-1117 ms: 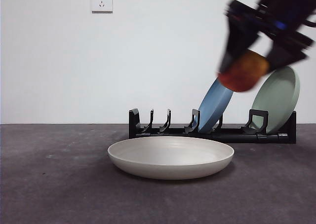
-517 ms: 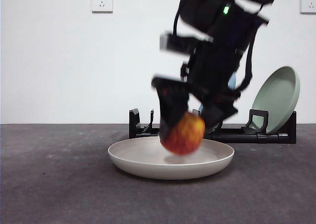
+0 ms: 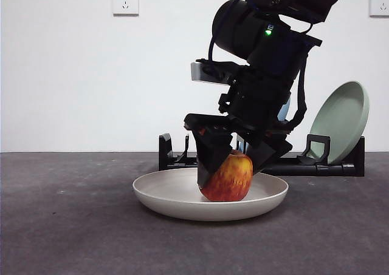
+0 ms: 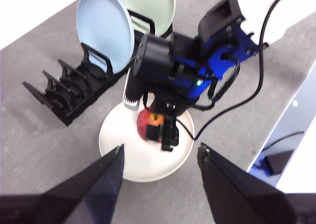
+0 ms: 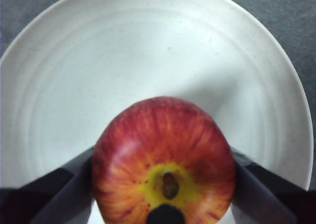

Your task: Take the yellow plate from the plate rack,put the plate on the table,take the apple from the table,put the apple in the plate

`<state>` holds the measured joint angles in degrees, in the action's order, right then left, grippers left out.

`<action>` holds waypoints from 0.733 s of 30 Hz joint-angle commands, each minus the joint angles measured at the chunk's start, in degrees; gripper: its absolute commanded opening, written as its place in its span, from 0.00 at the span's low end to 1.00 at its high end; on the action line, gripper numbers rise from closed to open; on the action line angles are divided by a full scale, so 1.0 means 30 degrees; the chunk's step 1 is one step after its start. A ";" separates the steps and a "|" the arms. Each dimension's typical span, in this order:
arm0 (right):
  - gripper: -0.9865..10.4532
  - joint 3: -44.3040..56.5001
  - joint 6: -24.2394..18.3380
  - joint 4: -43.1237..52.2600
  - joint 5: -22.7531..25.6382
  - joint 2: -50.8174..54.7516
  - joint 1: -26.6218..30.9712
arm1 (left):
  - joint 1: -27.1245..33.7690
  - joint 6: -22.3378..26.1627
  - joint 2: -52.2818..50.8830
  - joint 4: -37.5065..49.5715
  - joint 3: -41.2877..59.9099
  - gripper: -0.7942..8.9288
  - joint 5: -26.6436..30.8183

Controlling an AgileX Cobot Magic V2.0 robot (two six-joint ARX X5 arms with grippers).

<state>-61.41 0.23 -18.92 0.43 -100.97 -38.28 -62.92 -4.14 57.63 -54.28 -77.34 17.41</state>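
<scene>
The cream yellow plate point(image 3: 182, 193) lies flat on the dark grey table point(image 3: 67, 226) in front of the black plate rack point(image 3: 173, 156). The red apple point(image 3: 227, 176) rests inside the plate, upright, stem up. My right gripper point(image 3: 234, 166) is shut on the apple from both sides; in the right wrist view the apple point(image 5: 163, 159) fills the space between its jaws above the plate point(image 5: 98, 61). My left gripper point(image 4: 159, 157) is open and empty, high above the scene, looking down on the plate point(image 4: 128, 155), the apple point(image 4: 148, 124) and the rack point(image 4: 64, 95).
A blue plate point(image 4: 101, 28) and a sage-green plate point(image 3: 343, 120) stand in the rack's right slots; the blue one is mostly hidden behind the right arm in the front view. The rack's left slots hold nothing. A white wall is behind.
My right gripper carried the apple from high at the right, down and left, into the plate. The apple now sits on the plate's bottom.
</scene>
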 commanded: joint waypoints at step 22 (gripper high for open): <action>0.68 -0.0306 0.0117 -0.8335 -0.0466 0.9996 -0.0058 | 0.0000 -0.0124 -0.0022 -0.2280 0.0015 0.34 0.0080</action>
<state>-62.24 0.21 -41.15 -0.47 -73.01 -38.28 -62.92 -4.14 57.63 -61.01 -77.34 17.43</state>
